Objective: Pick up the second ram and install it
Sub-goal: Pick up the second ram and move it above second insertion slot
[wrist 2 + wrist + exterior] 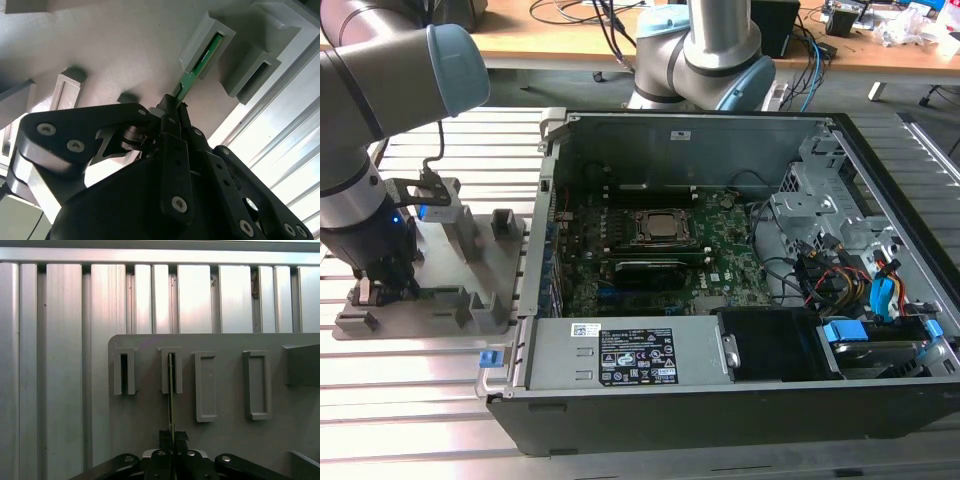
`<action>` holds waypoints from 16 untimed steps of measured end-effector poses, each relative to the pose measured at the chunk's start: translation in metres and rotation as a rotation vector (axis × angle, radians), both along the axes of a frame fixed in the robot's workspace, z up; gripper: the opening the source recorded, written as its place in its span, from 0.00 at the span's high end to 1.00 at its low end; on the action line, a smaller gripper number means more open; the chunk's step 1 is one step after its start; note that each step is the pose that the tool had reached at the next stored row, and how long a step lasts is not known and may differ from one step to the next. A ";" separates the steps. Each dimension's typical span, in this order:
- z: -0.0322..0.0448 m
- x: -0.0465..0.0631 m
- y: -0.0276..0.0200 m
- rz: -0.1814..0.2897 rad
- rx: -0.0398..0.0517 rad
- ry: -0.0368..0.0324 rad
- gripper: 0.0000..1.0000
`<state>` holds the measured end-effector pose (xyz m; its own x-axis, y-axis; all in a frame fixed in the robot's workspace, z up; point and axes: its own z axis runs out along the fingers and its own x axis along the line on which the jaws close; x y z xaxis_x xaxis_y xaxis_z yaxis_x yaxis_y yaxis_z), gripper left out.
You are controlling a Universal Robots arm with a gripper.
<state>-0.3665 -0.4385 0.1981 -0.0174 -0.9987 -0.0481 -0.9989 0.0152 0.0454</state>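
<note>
gripper [176, 111] is down at the grey fixture plate [510, 262], near the plate's edge farthest from the pc case [650, 420]. the fingers [172, 150] are pinched closed on the second ram [189, 80], a thin green stick. it grabs the stick at its near end. the ram's far end sits inside a slotted block [197, 41] on the plate, so the ram isn't out of its holder yet.

first wrist view: ram [171, 390] is seen edge-on as a thin line from the gripper [172, 436] into the slotted block [164, 370]. that's the 2nd block from the plate's rounded corner. another slotted block [131, 372] is just beside it twd the corner, and 2 flat rectangular frames [206, 386] sit on the other side.

ext view: arm [380, 70] stands over the plate w/ the gripper [382, 290] low among the upright blocks. can't make out the ram clearly there. the plate lies on the slatted alu table [410, 400], on the exterior view's left of the open pc case, just beside the case wall. inside the case the motherboard [730, 265] lies flat w/ the processor socket [660, 228] near its middle, well apart from the ram.
</note>
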 end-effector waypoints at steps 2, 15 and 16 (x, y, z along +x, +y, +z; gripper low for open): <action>0.0000 0.000 0.0000 0.000 0.0000 0.0000 0.86; 0.0071 0.000 0.0000 0.000 -0.0001 0.0000 0.86; 0.0089 0.000 0.0000 0.000 0.0000 0.0001 0.86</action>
